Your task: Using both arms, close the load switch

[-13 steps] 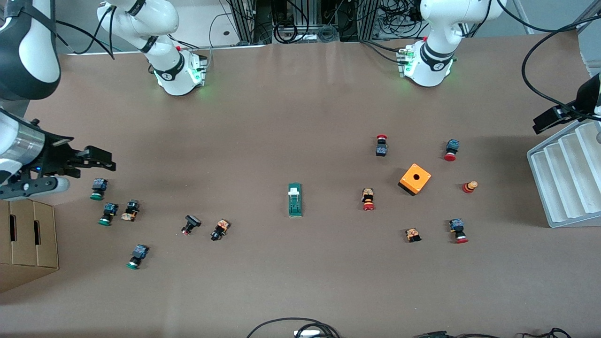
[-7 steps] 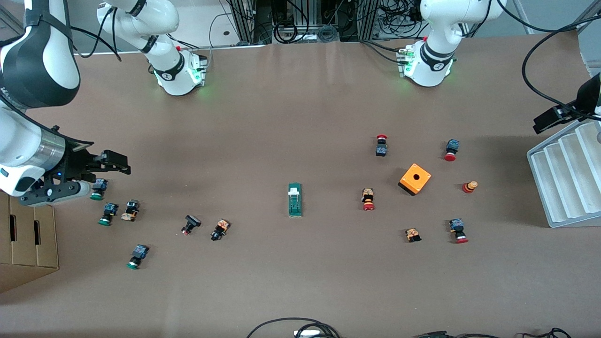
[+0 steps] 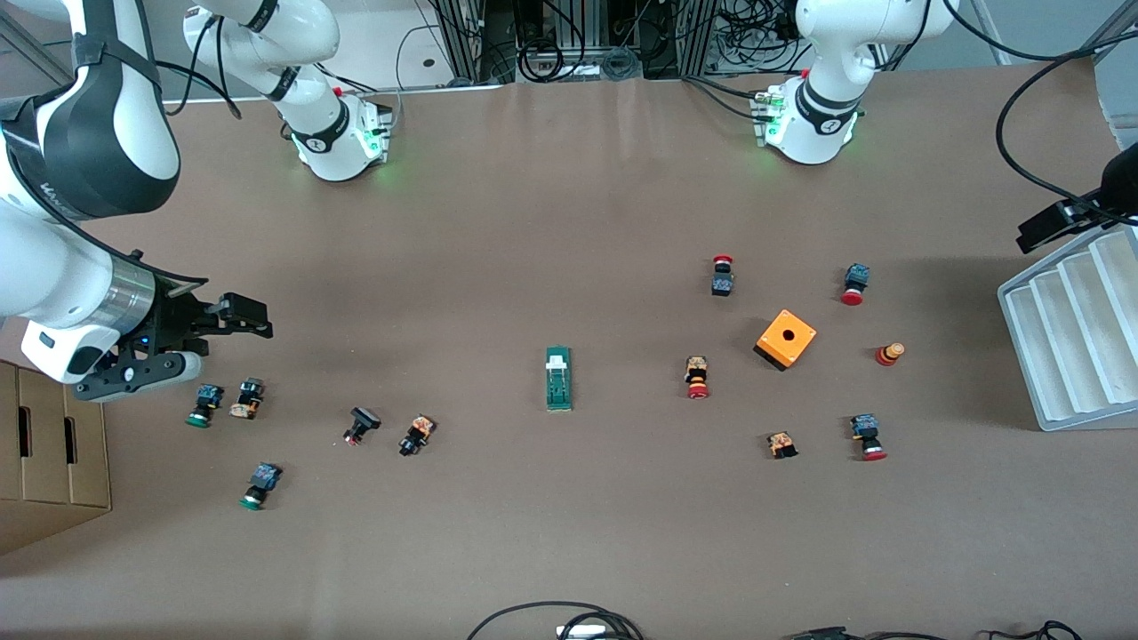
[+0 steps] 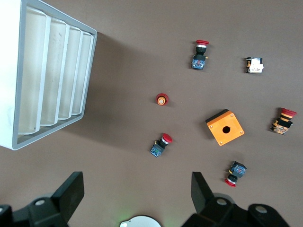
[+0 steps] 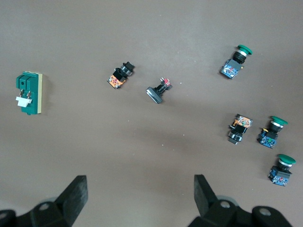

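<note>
The load switch (image 3: 558, 379) lies mid-table, untouched, its white lever (image 3: 556, 363) at the end toward the bases; the right gripper (image 3: 233, 317), fingers spread, hangs over the green-capped buttons (image 3: 204, 404), probably heading for it; the left gripper (image 4: 137, 194), also spread, waits above the white tray (image 3: 1071, 342).

A brown counter (image 3: 551, 533) carries the green load switch (image 3: 558, 379) at its middle, an orange box (image 3: 786, 339) and red-capped buttons toward the left arm's end, and green-capped buttons (image 3: 204, 404) toward the right arm's end.
</note>
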Robot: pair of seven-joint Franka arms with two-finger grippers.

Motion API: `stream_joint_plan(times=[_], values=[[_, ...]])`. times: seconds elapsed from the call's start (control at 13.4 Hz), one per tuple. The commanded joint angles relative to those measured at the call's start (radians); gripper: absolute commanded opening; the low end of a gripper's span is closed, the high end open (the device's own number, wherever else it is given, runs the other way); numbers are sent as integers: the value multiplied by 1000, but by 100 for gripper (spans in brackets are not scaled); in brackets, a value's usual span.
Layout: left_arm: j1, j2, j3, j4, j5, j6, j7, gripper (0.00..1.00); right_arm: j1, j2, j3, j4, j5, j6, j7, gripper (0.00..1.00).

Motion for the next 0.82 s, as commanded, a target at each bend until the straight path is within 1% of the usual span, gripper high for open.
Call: stream_joint_plan(times=[0.0,0.15,0.3,0.37,0.52,0.74], values=[[6,14,-3,32,-28,-25,11,100,-1,11,-2,5,21,7,1,100],[6,13,-3,33,-28,-25,12,100,1,39,-2,7,28,9,3,100],[8,13,-3,36,-31,-11,12,100,39,42,-2,8,21,10,12,100],[6,19,-4,47,-36,-6,11,100,44,44,-2,7,19,12,12,100],[0,60,-7,108,-37,-14,11,100,48,65,-2,7,27,42,9,100],[6,59,-4,107,-39,-26,14,100,67,79,-2,7,32,49,17,100]])
